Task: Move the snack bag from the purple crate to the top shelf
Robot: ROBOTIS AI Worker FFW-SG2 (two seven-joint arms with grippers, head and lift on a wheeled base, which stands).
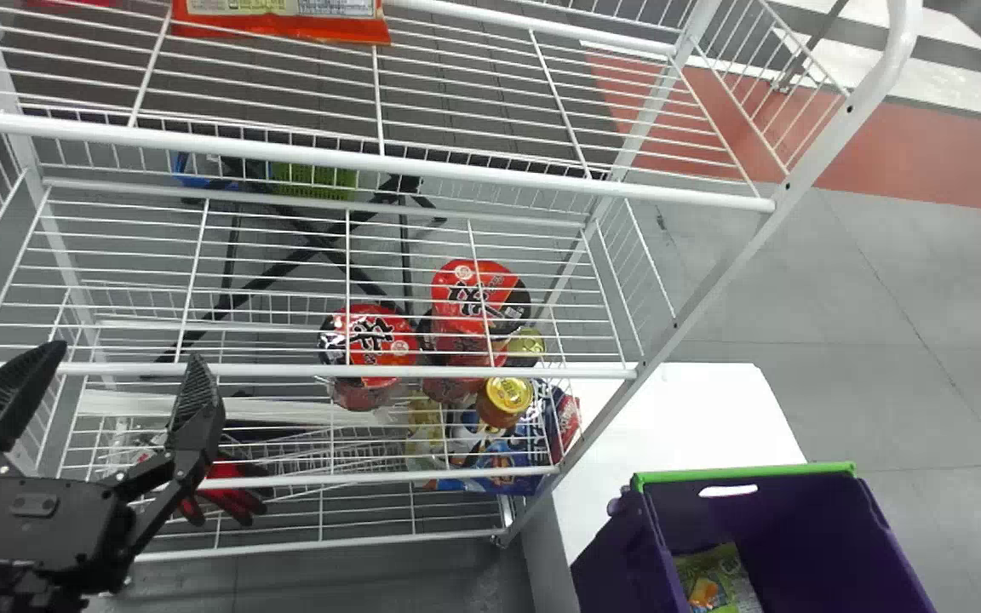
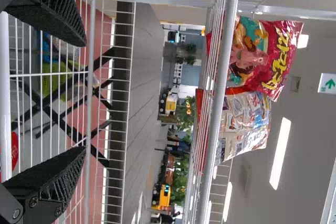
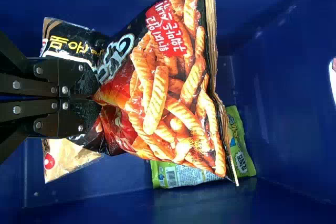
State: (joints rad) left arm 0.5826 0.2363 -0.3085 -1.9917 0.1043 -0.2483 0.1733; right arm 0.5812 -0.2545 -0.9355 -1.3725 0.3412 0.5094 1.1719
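Low at the left of the head view, my left gripper [image 1: 107, 400] stands open in front of the wire shelf; in the left wrist view the same left gripper [image 2: 79, 98] holds nothing between its spread fingers. The purple crate [image 1: 788, 545] is at the bottom right of the head view. Inside the crate [image 3: 294, 103], my right gripper [image 3: 94, 100] is shut on a black and red snack bag [image 3: 168, 93]. The top shelf [image 1: 473, 94] carries an orange-red packet [image 1: 286, 21] at its back; two bags [image 2: 262, 56] stand on it in the left wrist view.
A green bag [image 3: 239, 145] is in the crate by the held one. Lower shelves hold red bowls [image 1: 371, 340] and a yellow-lidded jar [image 1: 506, 400]. A white table [image 1: 686, 417] stands right of the rack, whose slanted post [image 1: 712, 272] rises between them.
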